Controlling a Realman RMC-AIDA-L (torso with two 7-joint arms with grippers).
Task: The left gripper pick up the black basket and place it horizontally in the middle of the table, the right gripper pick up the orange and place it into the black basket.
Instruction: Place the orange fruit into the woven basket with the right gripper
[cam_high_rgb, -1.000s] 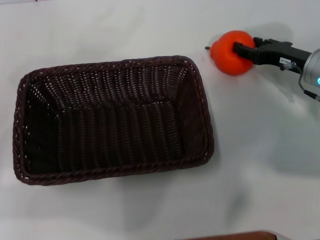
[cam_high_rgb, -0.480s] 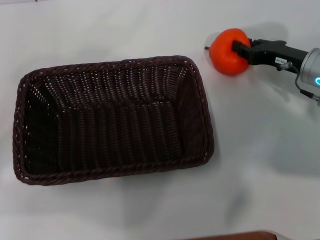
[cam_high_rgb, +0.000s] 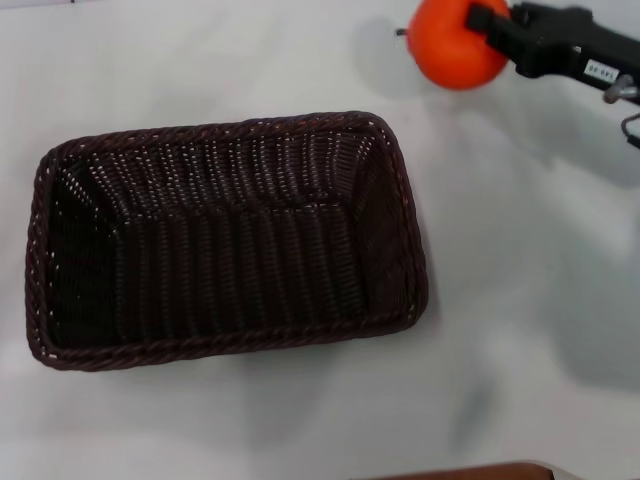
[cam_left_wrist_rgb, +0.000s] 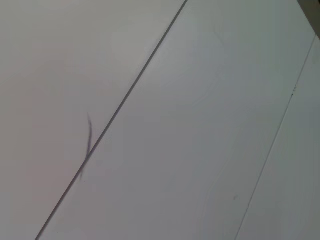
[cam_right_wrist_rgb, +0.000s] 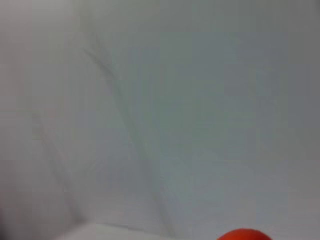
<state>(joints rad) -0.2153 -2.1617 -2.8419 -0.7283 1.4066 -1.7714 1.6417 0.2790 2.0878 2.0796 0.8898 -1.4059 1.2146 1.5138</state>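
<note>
Gripping the orange (cam_high_rgb: 452, 45) at the upper right of the head view, the right gripper (cam_high_rgb: 487, 22) is clenched on it — the fruit casts a shadow on the table (cam_high_rgb: 520, 330). The black basket (cam_high_rgb: 228, 238) lies flat at centre-left, well apart.

Empty black basket (cam_high_rgb: 228, 240) flat mid-table; orange (cam_high_rgb: 455, 45) aloft in right-gripper jaws.
</note>
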